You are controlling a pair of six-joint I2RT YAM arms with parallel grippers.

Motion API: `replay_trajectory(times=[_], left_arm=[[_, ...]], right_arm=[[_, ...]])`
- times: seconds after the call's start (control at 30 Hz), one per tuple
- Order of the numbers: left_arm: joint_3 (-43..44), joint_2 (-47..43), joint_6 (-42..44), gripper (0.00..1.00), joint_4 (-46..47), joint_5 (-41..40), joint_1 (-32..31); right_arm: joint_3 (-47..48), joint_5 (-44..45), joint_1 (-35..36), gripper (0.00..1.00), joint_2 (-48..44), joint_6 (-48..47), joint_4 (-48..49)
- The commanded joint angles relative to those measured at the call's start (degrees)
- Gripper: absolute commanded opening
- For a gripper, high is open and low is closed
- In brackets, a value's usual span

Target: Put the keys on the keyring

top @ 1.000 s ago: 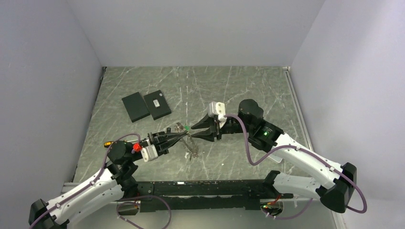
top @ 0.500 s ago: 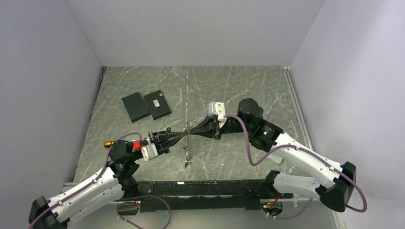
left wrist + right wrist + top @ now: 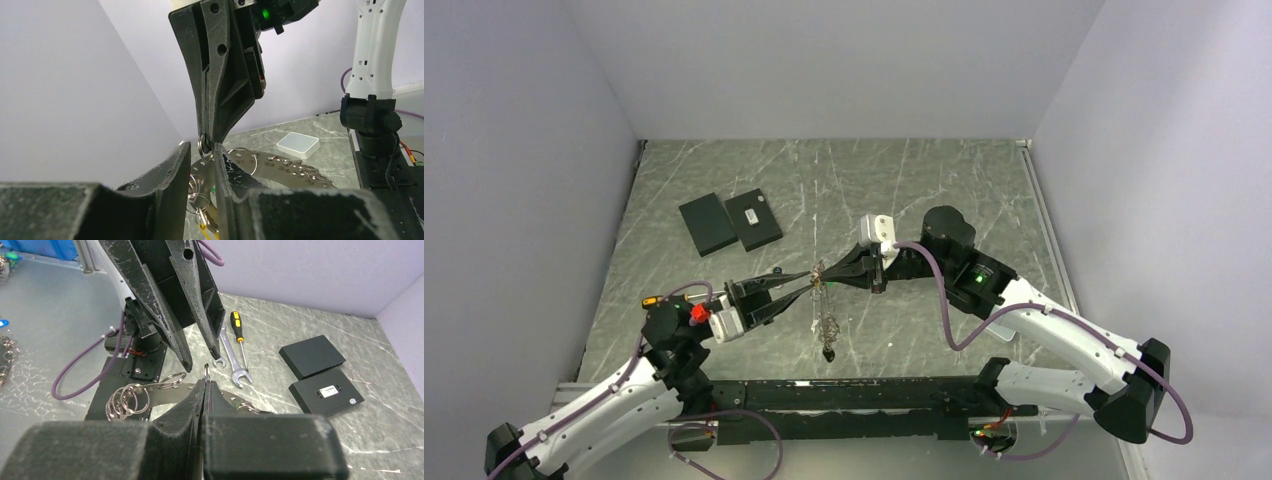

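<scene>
Our right claw (image 3: 206,384) is clamped on the keyring (image 3: 206,371), holding it above the worktop (image 3: 944,180) at the tips of our left claw (image 3: 202,151), whose fingers stand slightly apart. The keys (image 3: 827,326) dangle in a cluster beneath. We judge the threading unfinished, but cannot tell how many keys are already on.

our left arm (image 3: 604,405) and right arm (image 3: 1064,332) have white shells, black joints, looping purple cables (image 3: 945,318), scuffed black jaws, one green light (image 3: 980,281).

tabletop (image 3: 944,180) open behind; black plates (image 3: 708,224) rear-left
</scene>
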Motion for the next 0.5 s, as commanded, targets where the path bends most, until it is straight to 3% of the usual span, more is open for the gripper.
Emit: replay_trajectory(times=[0.0,0.2,0.47], left_arm=[[0.7,-0.6,0.4,0.28,-2.3,-1.0,-0.1],[0.4,1.1,0.7,0.2,-1.5,-0.9,-0.1],[0.5,3.2,0.6,0.21,-0.4,-2.5,-0.1]], right_arm=[[2.8,0.2,0.3,0.0,-1.7,-0.2,4.6],[2.7,-0.3,0.3,0.0,-1.3,0.3,5.3],[2.8,-0.8,0.2,0.0,-1.3,0.1,5.5]])
